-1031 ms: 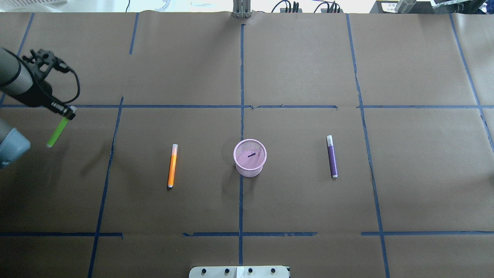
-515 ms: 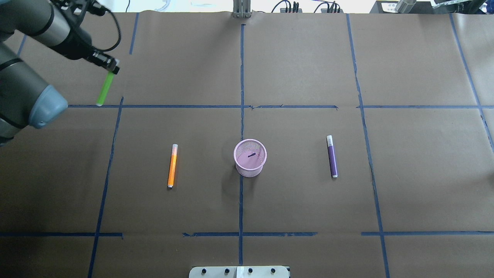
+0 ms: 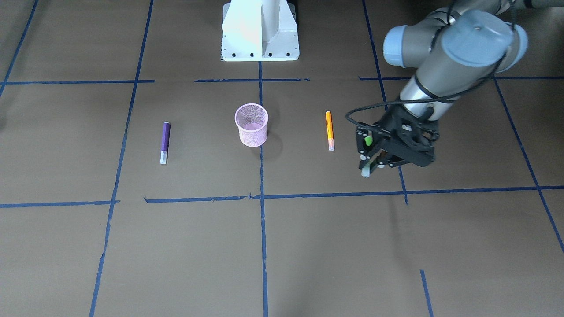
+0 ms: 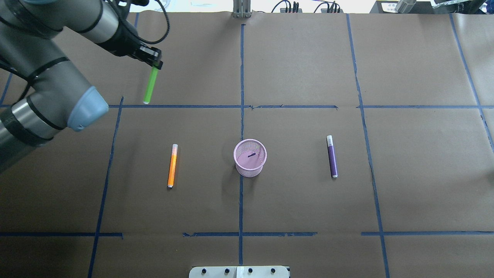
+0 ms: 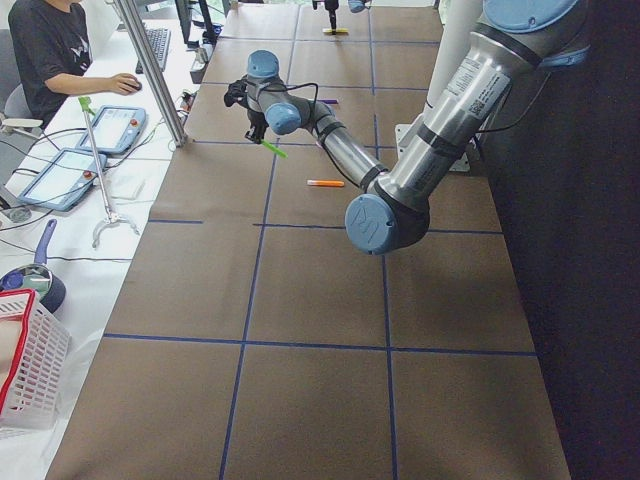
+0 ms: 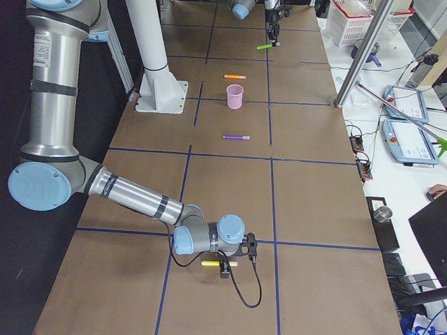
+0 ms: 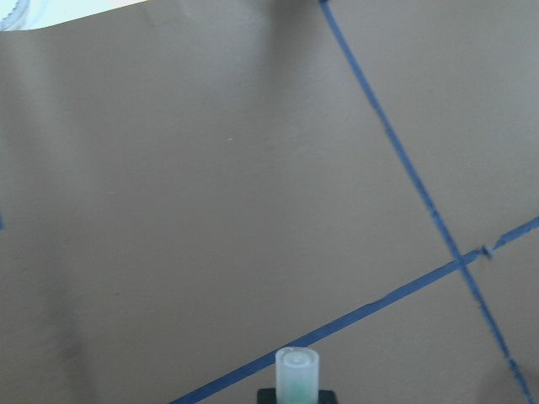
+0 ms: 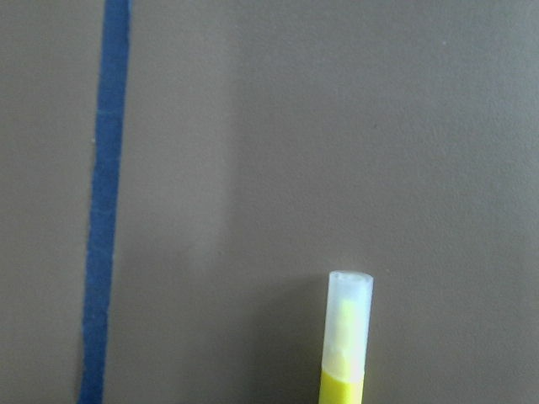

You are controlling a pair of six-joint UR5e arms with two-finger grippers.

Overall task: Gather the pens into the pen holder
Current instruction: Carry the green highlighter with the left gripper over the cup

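Note:
My left gripper [image 4: 156, 64] is shut on the green pen [image 4: 149, 85] and holds it above the table, far-left of the pink mesh pen holder [image 4: 250, 158]. The pen's pale end [image 7: 297, 371] points up in the left wrist view. The front view shows the same gripper [image 3: 373, 155] beside the orange pen [image 3: 328, 130]. The orange pen [image 4: 172, 166] lies left of the holder and the purple pen [image 4: 332, 156] lies right of it. My right gripper [image 6: 223, 265] is low at the table's right end by a yellow pen [image 8: 345, 337]; I cannot tell if it is open or shut.
Blue tape lines grid the brown paper. The robot's base plate [image 4: 239, 272] is at the near edge. A metal pole [image 5: 150, 70], tablets and a seated operator [image 5: 45, 50] are beyond the far edge. A basket [image 5: 30, 370] stands off the left end.
My left arm has swung to the right and away from the robot, carrying the green pen from the far left edge toward the middle. The other pens and holder have not moved.

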